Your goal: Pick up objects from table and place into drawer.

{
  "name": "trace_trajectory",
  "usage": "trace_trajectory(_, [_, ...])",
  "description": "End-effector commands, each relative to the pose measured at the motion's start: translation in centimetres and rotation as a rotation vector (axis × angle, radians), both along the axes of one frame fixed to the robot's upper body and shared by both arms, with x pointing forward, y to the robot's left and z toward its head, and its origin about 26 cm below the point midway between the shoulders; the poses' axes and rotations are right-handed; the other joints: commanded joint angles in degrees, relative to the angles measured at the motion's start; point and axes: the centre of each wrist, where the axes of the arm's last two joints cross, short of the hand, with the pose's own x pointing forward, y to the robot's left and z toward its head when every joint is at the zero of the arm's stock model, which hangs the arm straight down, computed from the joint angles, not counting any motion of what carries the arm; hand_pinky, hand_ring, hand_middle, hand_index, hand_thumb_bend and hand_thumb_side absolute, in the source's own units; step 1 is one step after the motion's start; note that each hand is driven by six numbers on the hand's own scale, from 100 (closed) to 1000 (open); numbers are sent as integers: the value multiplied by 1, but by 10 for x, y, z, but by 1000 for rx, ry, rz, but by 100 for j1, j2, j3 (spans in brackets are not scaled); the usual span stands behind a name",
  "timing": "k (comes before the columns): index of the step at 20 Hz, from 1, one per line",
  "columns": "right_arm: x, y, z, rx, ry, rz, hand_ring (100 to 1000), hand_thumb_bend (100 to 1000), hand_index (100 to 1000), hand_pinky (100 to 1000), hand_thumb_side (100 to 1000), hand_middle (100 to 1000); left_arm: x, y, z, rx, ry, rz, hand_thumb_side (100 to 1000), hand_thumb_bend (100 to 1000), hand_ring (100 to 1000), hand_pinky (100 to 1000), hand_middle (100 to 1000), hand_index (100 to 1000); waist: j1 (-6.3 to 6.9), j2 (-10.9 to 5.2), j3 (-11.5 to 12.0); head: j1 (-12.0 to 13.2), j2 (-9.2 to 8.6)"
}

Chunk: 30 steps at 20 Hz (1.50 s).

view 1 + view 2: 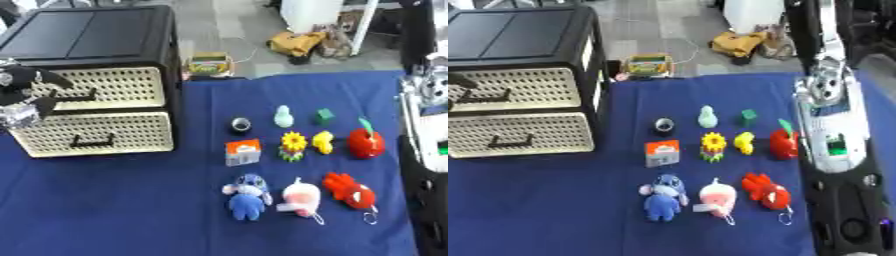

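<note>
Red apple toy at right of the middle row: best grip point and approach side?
Take the red apple toy around its round body, not the thin green leaf on top. Come from above and the right: the yellow toy sits close on its left, while its right side looks free.

The left hand (22,97) shows at nine o'clock in the left eye view, raised, its black and silver parts bunched; whether its fingers curl is unclear. The right arm (833,135) runs from one o'clock down to five o'clock, its hand unseen.
</note>
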Motion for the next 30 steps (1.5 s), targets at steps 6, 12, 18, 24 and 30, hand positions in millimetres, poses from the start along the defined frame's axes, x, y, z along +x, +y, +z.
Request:
trace_trajectory(6, [-2, -2, 13, -20, -38, 1, 765, 100, 918, 777, 1000, 696, 7, 10, 9, 32, -65, 44, 1000, 100, 100, 100, 100, 906, 29, -9, -49, 45, -98])
trace_trajectory(12, [-1, -3, 17, -28, -41, 6, 765, 100, 919, 778, 1000, 694, 15, 14, 12, 65, -97, 59, 1000, 100, 100, 100, 100, 890, 60, 77, -113, 83, -149])
trace_trajectory(18, [1, -4, 20, -41, -46, 11, 765, 100, 919, 779, 1000, 691, 19, 14, 27, 101, -149, 33, 1000, 100, 100, 100, 100, 874, 97, 167, -179, 140, -224])
trace_trajectory(24, [2, -5, 23, -49, -51, 12, 765, 100, 920, 780, 1000, 690, 23, 19, 39, 156, -174, 28, 1000, 100, 100, 100, 100, 881, 116, 243, -221, 184, -283])
trace_trajectory(30, [3, -6, 25, -52, -51, 13, 765, 100, 921, 780, 1000, 689, 26, 24, 41, 219, -183, 43, 1000, 100, 100, 100, 100, 870, 109, 298, -226, 204, -305])
